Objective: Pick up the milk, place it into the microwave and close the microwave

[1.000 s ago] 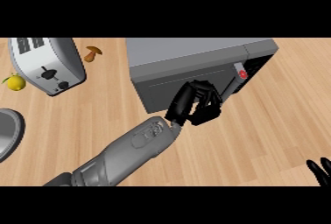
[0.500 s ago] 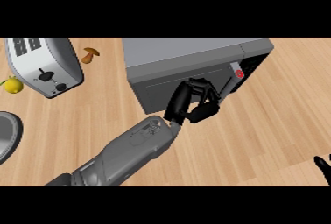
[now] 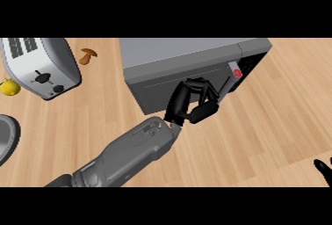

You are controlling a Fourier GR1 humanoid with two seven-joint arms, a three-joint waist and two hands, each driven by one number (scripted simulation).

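Note:
The grey microwave (image 3: 188,55) stands at the upper middle of the counter. Its door (image 3: 156,90) faces me and is shut, with the black control panel at the right by the red-ended handle (image 3: 236,73). My left hand (image 3: 194,103) lies against the door's right end, its fingers (image 3: 200,87) pressed on it and the thumb below. It holds nothing. The milk is nowhere in view. Only the fingertips of my right hand (image 3: 322,168) show, at the lower right edge, resting and pointing up.
A silver toaster (image 3: 39,66) stands at the upper left with a yellow lemon (image 3: 9,87) beside it. A brown mushroom (image 3: 88,55) lies between toaster and microwave. A grey plate's rim (image 3: 5,138) shows at the left edge.
My left hand has stayed against the microwave door. The right hand shows a little less at the right corner.

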